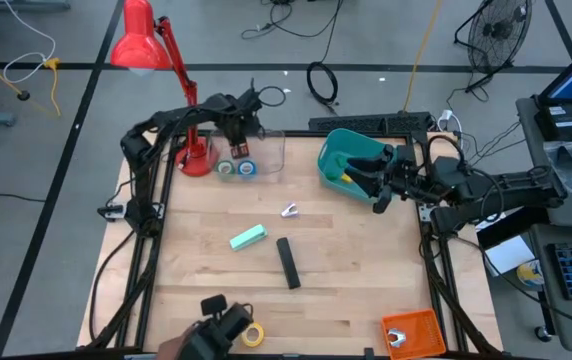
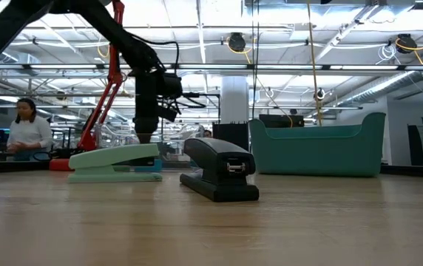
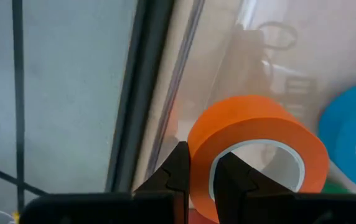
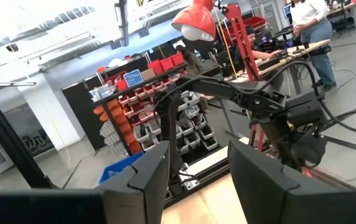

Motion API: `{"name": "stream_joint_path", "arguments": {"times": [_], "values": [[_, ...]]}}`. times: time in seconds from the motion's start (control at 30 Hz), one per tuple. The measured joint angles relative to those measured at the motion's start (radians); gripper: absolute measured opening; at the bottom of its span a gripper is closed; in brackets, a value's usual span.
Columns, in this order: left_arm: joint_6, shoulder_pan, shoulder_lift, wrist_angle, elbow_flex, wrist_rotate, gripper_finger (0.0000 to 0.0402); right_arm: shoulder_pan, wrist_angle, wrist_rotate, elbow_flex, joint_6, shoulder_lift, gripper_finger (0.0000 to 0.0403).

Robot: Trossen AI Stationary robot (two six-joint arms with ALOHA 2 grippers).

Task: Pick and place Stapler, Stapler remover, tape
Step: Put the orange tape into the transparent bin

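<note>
My left gripper (image 1: 238, 150) reaches over the clear bin (image 1: 266, 150) at the table's far edge and is shut on the orange tape roll (image 3: 259, 143). The green roll (image 1: 226, 169) and blue roll (image 1: 248, 169) lie in that bin. The yellow roll (image 1: 254, 335) lies flat by the near edge. The black stapler (image 1: 288, 262) lies flat mid-table, and the silver staple remover (image 1: 289, 210) rests beyond it. My right gripper (image 1: 377, 200) hangs open beside the teal bin (image 1: 341, 160) and touches nothing. My left gripper pinches the orange roll's wall (image 3: 201, 163) with one finger (image 3: 231, 180) inside the ring and the other finger (image 3: 178, 177) outside. It comes from above, pointing down. The roll is held roughly flat by the fingers, over the clear bin; whether it touches the bin's floor I cannot tell.
A mint-green stapler (image 1: 248, 237) lies left of the black one. A red desk lamp (image 1: 141, 40) stands by the clear bin. An orange container (image 1: 411, 332) sits at the near right corner. A person (image 2: 26, 129) stands in the room beyond the table.
</note>
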Motion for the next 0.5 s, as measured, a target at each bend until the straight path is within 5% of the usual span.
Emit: {"name": "stream_joint_path", "arguments": {"times": [0.5], "values": [[-0.026,0.032,0.011,-0.039,0.016,0.122,0.0036,0.0,0.005,0.027,0.0,0.0,0.0,0.0155]]}}
